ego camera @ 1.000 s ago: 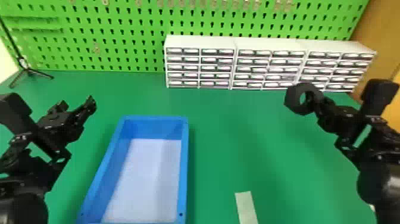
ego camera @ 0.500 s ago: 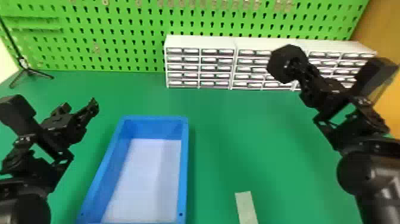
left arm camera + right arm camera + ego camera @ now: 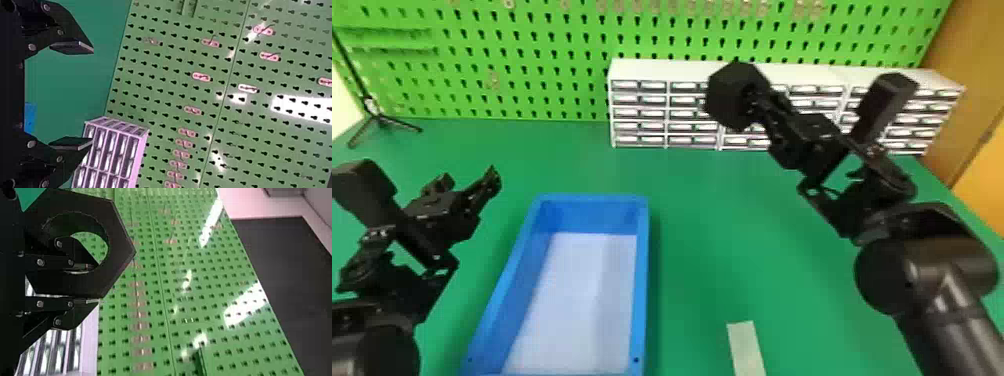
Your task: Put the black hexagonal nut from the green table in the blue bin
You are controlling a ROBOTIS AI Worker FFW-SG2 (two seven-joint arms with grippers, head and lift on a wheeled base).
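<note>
1. Blue bin (image 3: 643,280): the landmark, standing on the green surface (image 3: 782,260), its pale floor exposed.

2. Black hexagonal nut (image 3: 732,97): raised above the surface, beyond the far end of the bin and to its right; in the head view it overlaps the drawers behind.

3. Right gripper (image 3: 757,102): beyond the bin and to its right, gripping the nut. In the right wrist view, this gripper (image 3: 95,284) has one finger (image 3: 78,262) passing into the nut's central hole and the other (image 3: 80,305) outside, against a flat side, so that the ring wall lies between them.

4. Left gripper (image 3: 469,181): above the surface, to the left of the bin, near its far end. In the left wrist view, this gripper (image 3: 92,96) is open, its two fingers well apart with a free gap between.

5. Background: white drawers (image 3: 642,70) beyond the bin and to its right; green pegboard (image 3: 557,30) upright beyond the bin; small tripod (image 3: 378,117) beyond it to the left.

6. Pale strip (image 3: 746,350): flat on the surface, right of the bin.
</note>
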